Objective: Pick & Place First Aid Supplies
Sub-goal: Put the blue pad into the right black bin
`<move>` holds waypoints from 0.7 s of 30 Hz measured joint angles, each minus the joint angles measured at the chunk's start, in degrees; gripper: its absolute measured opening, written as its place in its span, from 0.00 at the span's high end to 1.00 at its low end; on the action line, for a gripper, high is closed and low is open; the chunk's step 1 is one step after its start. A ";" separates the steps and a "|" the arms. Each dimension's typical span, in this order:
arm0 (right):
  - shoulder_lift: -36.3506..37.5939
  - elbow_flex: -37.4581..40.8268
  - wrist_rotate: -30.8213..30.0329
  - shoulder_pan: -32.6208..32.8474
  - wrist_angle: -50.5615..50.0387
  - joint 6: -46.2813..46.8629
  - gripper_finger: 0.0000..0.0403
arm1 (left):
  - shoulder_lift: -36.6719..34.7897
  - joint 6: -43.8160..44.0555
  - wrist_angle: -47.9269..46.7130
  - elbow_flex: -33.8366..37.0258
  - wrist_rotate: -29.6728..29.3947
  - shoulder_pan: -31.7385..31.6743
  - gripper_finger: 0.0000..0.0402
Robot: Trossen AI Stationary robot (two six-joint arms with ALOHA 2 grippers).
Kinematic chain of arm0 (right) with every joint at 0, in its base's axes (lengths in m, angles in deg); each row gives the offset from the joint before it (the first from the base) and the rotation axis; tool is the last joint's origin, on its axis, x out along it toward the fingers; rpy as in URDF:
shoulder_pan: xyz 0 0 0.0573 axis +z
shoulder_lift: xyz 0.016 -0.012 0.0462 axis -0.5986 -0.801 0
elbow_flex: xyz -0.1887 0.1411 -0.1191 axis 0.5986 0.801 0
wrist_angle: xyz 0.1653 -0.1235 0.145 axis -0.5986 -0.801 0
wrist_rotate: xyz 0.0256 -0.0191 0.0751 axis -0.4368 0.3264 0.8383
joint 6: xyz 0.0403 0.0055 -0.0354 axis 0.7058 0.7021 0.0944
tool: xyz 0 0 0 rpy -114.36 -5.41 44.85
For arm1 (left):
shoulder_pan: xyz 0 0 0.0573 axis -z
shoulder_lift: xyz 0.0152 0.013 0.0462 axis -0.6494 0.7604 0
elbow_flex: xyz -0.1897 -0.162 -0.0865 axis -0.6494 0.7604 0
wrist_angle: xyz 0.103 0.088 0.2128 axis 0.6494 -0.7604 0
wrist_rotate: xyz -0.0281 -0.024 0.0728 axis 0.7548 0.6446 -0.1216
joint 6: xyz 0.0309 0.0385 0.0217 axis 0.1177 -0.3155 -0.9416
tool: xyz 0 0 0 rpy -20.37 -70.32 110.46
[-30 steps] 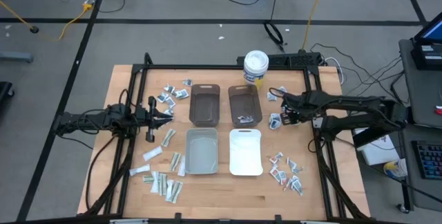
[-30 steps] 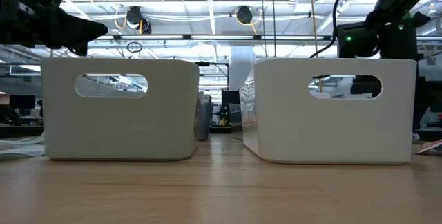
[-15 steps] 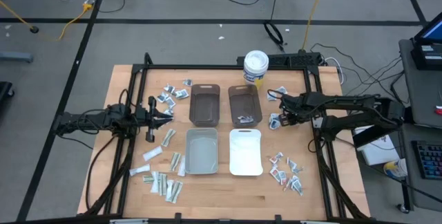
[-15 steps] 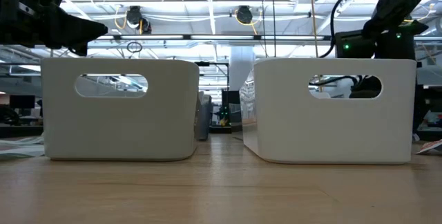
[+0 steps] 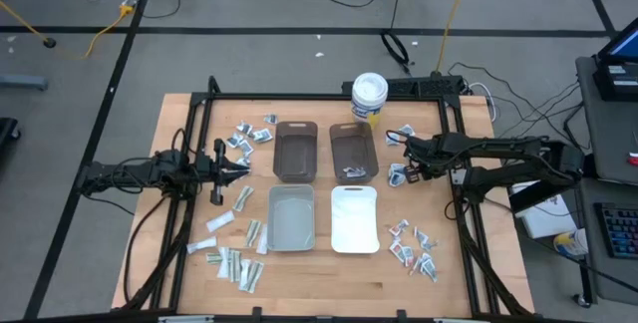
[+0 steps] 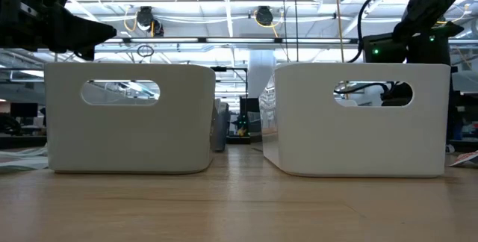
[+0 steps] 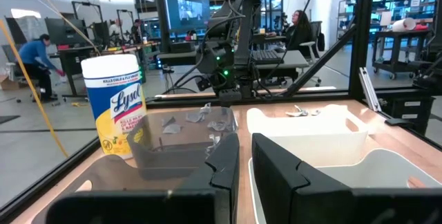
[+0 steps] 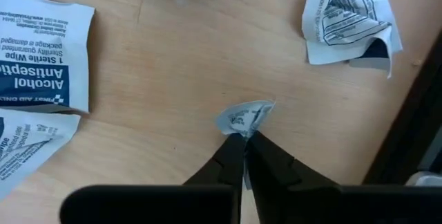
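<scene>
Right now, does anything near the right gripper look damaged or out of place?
Yes. The right gripper is shut on a small crumpled packet, pinched at one corner. Another packet beside it is curled rather than flat. The alcohol wipe packet lies flat.

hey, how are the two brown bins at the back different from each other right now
The left brown bin looks empty, while the right brown bin holds a few packets at its near end. The right brown bin sits next to the white round tub; the left one has loose packets beside its outer side. Both are the same rectangular shape, stand upright side by side, and neither gripper is over them.
</scene>
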 joint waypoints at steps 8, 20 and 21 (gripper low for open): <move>0.18 -0.02 0.01 0.00 0.06 0.15 0.99 | 0.01 0.00 0.00 0.00 -0.02 0.00 0.88; 0.68 -7.95 0.22 0.04 -7.14 -1.69 1.00 | -0.01 0.00 0.00 0.00 -0.02 -0.02 0.88; 0.68 -8.93 0.25 0.04 -8.28 -2.05 1.00 | 0.01 0.00 0.00 0.00 -0.01 0.00 0.88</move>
